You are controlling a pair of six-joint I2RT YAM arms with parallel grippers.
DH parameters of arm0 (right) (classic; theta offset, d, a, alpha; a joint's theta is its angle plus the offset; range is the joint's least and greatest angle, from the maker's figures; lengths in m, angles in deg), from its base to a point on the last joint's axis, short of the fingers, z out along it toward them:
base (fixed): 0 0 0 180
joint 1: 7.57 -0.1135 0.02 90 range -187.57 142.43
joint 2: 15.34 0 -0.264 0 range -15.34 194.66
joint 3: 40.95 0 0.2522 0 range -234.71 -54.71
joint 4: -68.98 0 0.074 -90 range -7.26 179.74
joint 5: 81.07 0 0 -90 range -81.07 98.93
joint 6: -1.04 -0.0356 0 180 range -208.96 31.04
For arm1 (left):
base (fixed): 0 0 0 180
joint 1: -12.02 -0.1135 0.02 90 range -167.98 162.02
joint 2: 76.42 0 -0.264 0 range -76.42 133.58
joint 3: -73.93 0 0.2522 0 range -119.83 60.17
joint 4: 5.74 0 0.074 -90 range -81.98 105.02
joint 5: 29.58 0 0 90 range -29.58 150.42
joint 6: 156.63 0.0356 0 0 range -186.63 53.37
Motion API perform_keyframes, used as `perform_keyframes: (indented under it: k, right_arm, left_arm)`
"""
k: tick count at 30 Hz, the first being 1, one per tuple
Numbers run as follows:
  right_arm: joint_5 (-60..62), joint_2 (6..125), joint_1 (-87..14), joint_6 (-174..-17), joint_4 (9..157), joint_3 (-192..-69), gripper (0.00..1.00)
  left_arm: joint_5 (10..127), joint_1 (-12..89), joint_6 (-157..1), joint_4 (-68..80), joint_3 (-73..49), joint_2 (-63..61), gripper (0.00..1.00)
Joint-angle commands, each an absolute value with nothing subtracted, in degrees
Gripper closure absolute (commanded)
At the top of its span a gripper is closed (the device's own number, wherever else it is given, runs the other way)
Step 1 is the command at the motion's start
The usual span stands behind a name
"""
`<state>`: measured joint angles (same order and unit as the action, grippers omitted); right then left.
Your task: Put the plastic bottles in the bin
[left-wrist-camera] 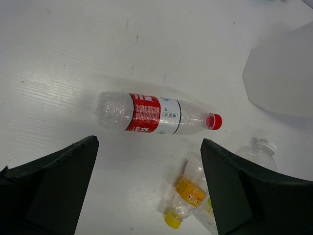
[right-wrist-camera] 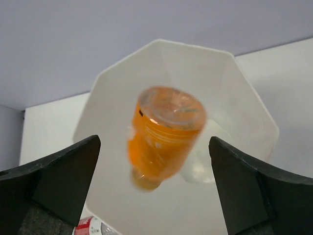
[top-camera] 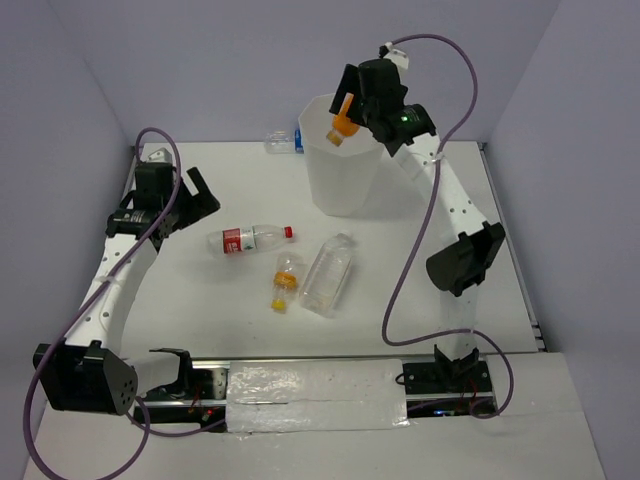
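The smooth orange bottle, blurred, is loose between the right jaws, which are spread wide and clear of it, over the mouth of the faceted, translucent white bin. The left jaws, also spread, hover above the ribbed, clear red-labelled bottle lying on the worktop.

White table top, contents:
- Tall white translucent faceted plastic bin, upright, far centre.
- Small orange plastic bottle, tilted, at the bin's mouth, just beside the right gripper; contact cannot be told.
- Clear bottle with blue label, lying behind the bin.
- Clear bottle with red label and cap, lying near the left gripper, whose jaws are spread.
- Clear bottle with yellow cap, lying just beside the wide clear unlabelled bottle.
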<state>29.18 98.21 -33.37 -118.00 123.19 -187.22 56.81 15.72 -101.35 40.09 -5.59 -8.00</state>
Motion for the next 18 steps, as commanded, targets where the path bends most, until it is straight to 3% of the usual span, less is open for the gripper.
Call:
perform_keyframes:
  k: [1, 6, 10, 15, 18]
  right_arm:
    - [29.9, 96.2, -33.8, -116.3, 124.1, -193.5, 0.01]
    - [31.9, 87.3, -34.1, -115.5, 123.2, -189.6, 0.00]
    - [35.7, 76.5, -36.1, -113.3, 124.4, -175.3, 0.00]
    - [33.9, 60.7, -38.0, -118.6, 125.4, -146.6, 0.00]
    - [29.2, 53.2, -39.7, -121.9, 117.8, -126.8, 0.02]
  left_arm:
    - [57.6, 16.1, -101.3, 40.3, -7.2, -9.5, 0.01]
    - [58.6, 16.1, -102.0, 39.8, -6.9, -9.1, 0.01]
    - [58.4, 16.1, -102.0, 39.3, -6.7, -8.9, 0.01]
    - [58.4, 16.1, -102.0, 38.5, -7.1, -7.5, 0.01]
    - [58.8, 16.0, -102.8, 37.7, -6.4, -7.0, 0.00]
